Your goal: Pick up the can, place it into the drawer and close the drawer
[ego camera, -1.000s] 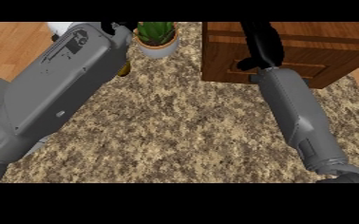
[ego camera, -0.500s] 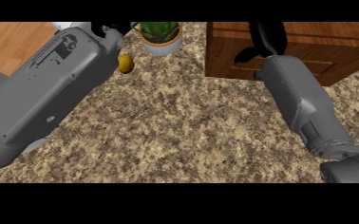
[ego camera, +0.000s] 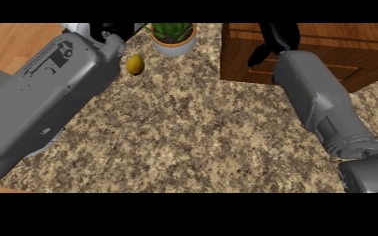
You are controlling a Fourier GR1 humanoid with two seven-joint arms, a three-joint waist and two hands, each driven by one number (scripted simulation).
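So compared to a second ago, the left forearm has slid off to the left and uncovered the little yellow fruit (ego camera: 135, 64) that was mostly hidden under it. The right hand (ego camera: 279, 36) has also crept further up over the wooden drawer unit (ego camera: 244, 55). That hand is cut off at the top edge, so I honestly can't tell if it's open or closed. Same with the left hand (ego camera: 112, 30), which is only black bits poking past the wrist up top. As for the can, I can't make it out anywhere. There's a small white bit (ego camera: 76, 28) right beside the left hand, but I can't tell what it is. The potted plant (ego camera: 173, 37) sits on the speckled table (ego camera: 192, 120) between the fruit and the drawer unit.
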